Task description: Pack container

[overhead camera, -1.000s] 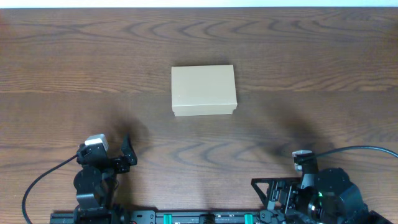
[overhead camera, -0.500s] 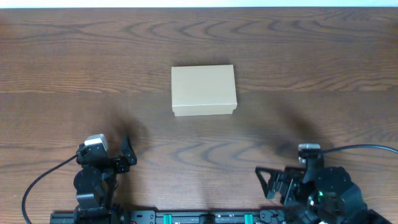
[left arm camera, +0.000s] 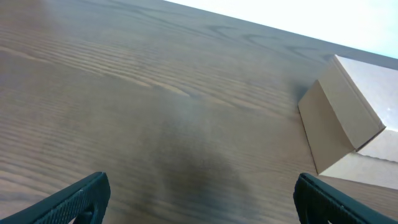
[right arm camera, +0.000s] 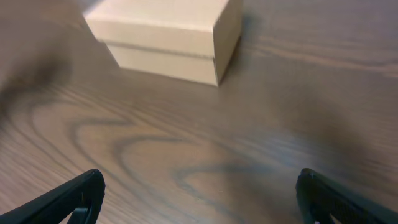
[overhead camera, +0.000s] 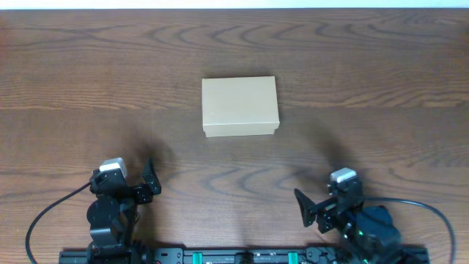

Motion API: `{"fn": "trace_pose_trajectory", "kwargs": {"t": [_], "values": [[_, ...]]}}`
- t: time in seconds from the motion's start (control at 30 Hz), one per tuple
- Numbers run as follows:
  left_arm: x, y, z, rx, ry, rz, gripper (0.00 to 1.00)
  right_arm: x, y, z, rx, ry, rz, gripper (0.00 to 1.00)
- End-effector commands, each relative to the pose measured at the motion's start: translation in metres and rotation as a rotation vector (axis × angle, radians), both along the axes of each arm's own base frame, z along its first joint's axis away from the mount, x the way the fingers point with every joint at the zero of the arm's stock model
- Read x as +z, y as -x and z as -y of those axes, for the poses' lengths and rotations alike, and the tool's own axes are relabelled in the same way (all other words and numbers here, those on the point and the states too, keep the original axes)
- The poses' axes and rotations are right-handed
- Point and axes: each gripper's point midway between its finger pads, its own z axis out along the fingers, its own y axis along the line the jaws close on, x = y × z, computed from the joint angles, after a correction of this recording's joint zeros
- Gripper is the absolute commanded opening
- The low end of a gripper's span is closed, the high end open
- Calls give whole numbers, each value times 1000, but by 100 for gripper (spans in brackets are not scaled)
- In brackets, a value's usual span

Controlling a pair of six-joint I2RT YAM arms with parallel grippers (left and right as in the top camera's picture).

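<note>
Container (overhead camera: 240,107) on table (overhead camera: 73,73), centre; left tool (overhead camera: 132,176) near-left of it, right tool (overhead camera: 322,194) near-right.

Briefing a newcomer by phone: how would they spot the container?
Start at the dark wooden table. Near its middle sits the container, a closed tan cardboard box. Unlike the black left hand and right hand, it is pale and unmarked.

Left hand (left arm camera: 199,204) and right hand (right arm camera: 199,194) both empty, jaws spread wide, with left arm (overhead camera: 106,214) and right arm (overhead camera: 366,232) folded low near their bases.
</note>
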Motion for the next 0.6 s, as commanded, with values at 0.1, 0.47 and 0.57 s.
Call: {"fn": "trace_pose_trajectory", "kwargs": {"t": [0.1,0.47,0.57], "values": [[-8,0,-1,4,-3,-11,95,-36,-6,0,12,63,-4,99],[-8,0,-1,4,-3,-11,95,-46,-7,-2,17,67,-14,99],[-8,0,-1,4,-3,-11,95,-46,-7,-2,16,67,-14,99]]}}
